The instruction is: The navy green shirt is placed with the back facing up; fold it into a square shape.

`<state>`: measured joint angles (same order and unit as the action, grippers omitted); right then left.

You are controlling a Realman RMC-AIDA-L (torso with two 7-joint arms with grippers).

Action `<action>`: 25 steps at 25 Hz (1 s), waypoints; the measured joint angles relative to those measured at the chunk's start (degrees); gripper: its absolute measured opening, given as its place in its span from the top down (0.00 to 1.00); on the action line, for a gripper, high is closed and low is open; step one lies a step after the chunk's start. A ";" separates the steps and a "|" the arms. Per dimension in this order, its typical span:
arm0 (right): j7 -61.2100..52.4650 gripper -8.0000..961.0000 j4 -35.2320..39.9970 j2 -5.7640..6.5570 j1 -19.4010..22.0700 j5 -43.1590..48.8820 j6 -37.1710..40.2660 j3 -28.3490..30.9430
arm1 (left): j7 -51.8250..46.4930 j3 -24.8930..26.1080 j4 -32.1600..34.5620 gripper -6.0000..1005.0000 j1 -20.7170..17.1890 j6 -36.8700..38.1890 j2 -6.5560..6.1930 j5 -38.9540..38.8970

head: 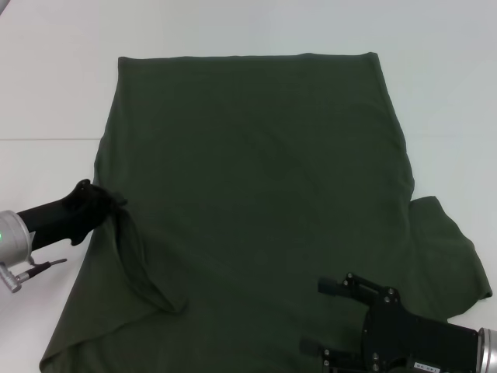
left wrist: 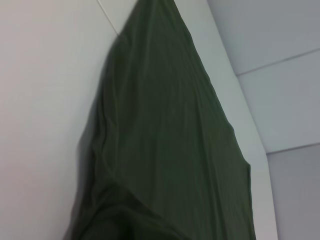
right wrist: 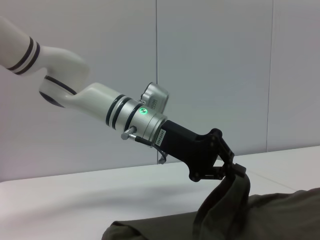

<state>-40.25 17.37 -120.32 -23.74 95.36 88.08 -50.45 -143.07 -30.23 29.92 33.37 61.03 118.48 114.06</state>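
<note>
The navy green shirt (head: 256, 179) lies spread back-up on the white table (head: 46, 93), plain, with no lettering showing. Its right sleeve (head: 450, 256) sticks out at the right. My left gripper (head: 116, 203) is at the shirt's left edge, shut on the fabric and lifting it into a raised fold. The right wrist view shows this pinch (right wrist: 239, 170) with cloth (right wrist: 270, 215) hanging from it. The left wrist view shows only the shirt (left wrist: 165, 150) stretching away. My right gripper (head: 314, 318) hovers over the shirt's near right part, jaws apart and empty.
The white table extends to the left of the shirt and beyond it. A seam line in the table (head: 46, 139) runs at the left. A pale wall (right wrist: 215, 60) stands behind the table.
</note>
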 joint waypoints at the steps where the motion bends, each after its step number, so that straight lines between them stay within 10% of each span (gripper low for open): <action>1: 0.00 0.07 0.00 0.00 0.00 0.00 0.00 0.00 | 0.00 0.00 0.00 0.95 0.00 0.00 0.00 0.00; 21: 0.02 0.07 -0.14 0.00 -0.13 0.00 0.17 0.00 | 9.61 -0.19 -6.49 0.71 0.19 -0.40 0.26 -10.08; 25: 0.08 0.07 -0.23 0.00 -0.17 0.00 0.17 0.00 | 8.31 -0.10 -6.52 0.39 0.00 -0.08 0.22 -10.38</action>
<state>-40.17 17.14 -120.32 -23.91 95.36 88.25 -50.45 -134.77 -30.33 23.39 33.37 60.95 118.70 103.68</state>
